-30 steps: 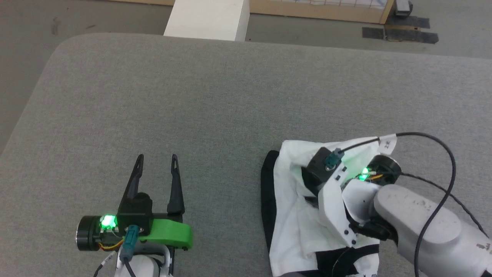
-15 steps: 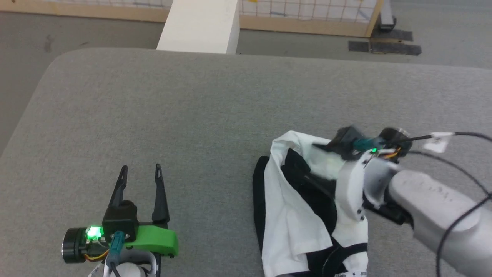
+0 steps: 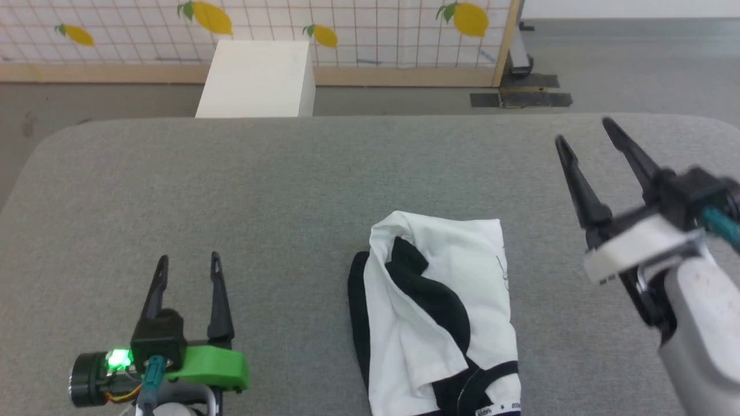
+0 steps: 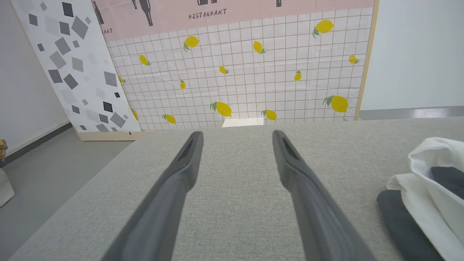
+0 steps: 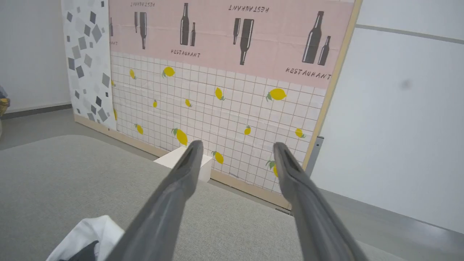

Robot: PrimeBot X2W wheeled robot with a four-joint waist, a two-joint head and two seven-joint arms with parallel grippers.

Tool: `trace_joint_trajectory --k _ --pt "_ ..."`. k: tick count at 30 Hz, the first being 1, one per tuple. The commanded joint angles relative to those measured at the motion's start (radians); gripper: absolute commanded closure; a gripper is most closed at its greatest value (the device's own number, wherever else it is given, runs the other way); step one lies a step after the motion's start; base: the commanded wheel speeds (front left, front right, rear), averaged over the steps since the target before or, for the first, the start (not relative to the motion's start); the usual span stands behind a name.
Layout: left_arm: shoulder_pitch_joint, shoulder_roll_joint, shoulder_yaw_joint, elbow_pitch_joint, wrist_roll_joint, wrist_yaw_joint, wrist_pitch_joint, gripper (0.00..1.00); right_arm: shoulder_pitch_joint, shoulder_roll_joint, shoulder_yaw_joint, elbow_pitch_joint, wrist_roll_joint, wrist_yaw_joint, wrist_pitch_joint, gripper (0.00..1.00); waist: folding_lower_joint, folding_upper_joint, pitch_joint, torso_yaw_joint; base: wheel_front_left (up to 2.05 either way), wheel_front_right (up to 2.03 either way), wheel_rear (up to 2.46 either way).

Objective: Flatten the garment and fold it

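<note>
The garment (image 3: pixel 445 300), a white shirt with black sleeves, lies in a folded bundle on the grey table (image 3: pixel 289 173), near the front edge and right of centre. A black sleeve shows across its middle and a black edge runs down its left side. In the left wrist view the garment (image 4: pixel 427 181) sits at the right edge; in the right wrist view a white corner of the garment (image 5: pixel 87 235) shows at the bottom left. My left gripper (image 3: pixel 188 263) rests open at the lower left, well apart from the garment. My right gripper (image 3: pixel 584 132) stands open, raised to the right of the garment, holding nothing.
A white box (image 3: pixel 254 78) stands on the floor beyond the table's far edge. Behind it runs a tiled partition with lemons (image 3: pixel 347 29) on a wooden frame. Dark tape patches (image 3: pixel 520 98) lie on the floor at the back right.
My right gripper has opened, let go of the garment and risen away to the right. The garment now lies alone in its bundle. The head camera has tilted up; the left gripper stays put.
</note>
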Motion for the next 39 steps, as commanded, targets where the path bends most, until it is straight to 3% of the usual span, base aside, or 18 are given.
trace_joint_trajectory --k 1,9,13,18,24,29,34,39 --pt "0.019 0.005 0.008 -0.004 0.004 0.003 -0.004 0.0 0.055 0.042 -0.053 -0.031 -0.039 -0.002 -0.011 0.0 0.0 0.0 -0.014 -0.015 0.0 0.0 0.0" --pt "0.04 -0.004 0.007 -0.028 0.006 -0.004 -0.004 0.0 0.376 0.253 -0.353 -0.277 -0.16 -0.002 -0.015 0.0 0.0 0.0 -0.047 0.001 0.0 0.0 0.0" --pt "0.053 -0.006 0.01 -0.038 0.008 -0.005 -0.004 0.0 0.47 0.29 -0.408 -0.372 -0.17 -0.002 -0.015 0.0 0.0 0.0 -0.054 0.001 0.0 0.0 0.0" --pt "0.054 -0.007 0.008 -0.036 0.012 -0.01 -0.004 0.0 0.421 0.291 -0.443 -0.465 -0.173 -0.002 -0.015 0.0 0.0 0.0 -0.054 0.005 0.0 0.0 0.0" --pt "0.053 -0.013 -0.002 -0.026 0.013 -0.016 -0.004 0.0 0.263 0.177 -0.359 -0.396 -0.155 -0.002 0.041 0.0 0.0 0.0 -0.053 0.017 0.0 0.0 0.0" --pt "0.051 -0.017 -0.009 -0.022 0.014 -0.018 -0.004 0.0 0.151 0.041 -0.181 -0.289 -0.056 -0.002 0.342 0.0 0.0 0.0 -0.045 0.03 0.0 0.0 0.0" --pt "0.046 -0.023 -0.012 -0.021 0.013 -0.017 -0.004 0.0 0.101 -0.106 0.052 -0.211 0.132 -0.002 0.676 0.0 0.0 0.0 -0.026 0.041 0.0 0.0 0.0" --pt "0.03 -0.03 -0.014 -0.025 0.01 -0.015 -0.004 0.0 0.072 -0.182 0.209 -0.155 0.319 -0.002 0.883 0.0 0.0 0.0 0.009 0.047 0.0 0.0 0.0"
